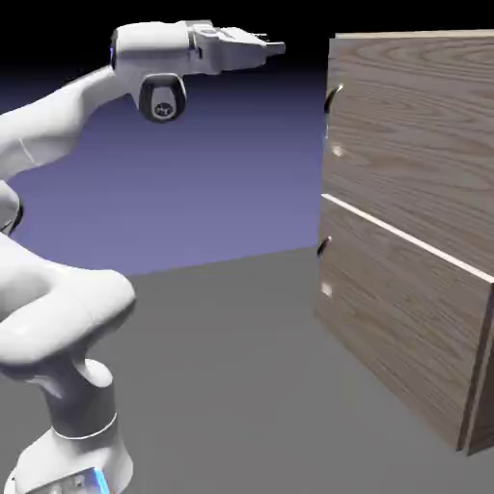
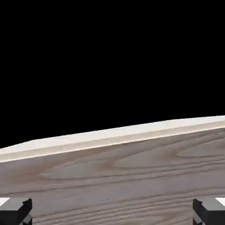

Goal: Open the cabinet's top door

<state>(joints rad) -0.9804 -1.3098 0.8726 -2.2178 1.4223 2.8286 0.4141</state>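
Observation:
The brown wood-grain cabinet (image 1: 415, 241) fills the exterior view's right side, its two door panels parted by a pale seam. The top door (image 1: 415, 135) carries a small dark curved handle (image 1: 333, 97) at its left edge. My gripper (image 1: 275, 47) points horizontally toward the cabinet, level with its upper edge, a short gap left of it and above the handle. In the hand view the fingertips (image 2: 17, 211) sit wide apart at the bottom corners with nothing between them, so it is open. Wood grain and the cabinet's pale top edge (image 2: 114, 134) lie ahead, black above.
The lower door (image 1: 405, 328) has its own small dark handle (image 1: 323, 246) at its left edge. The grey floor (image 1: 232, 386) stretches between my base and the cabinet.

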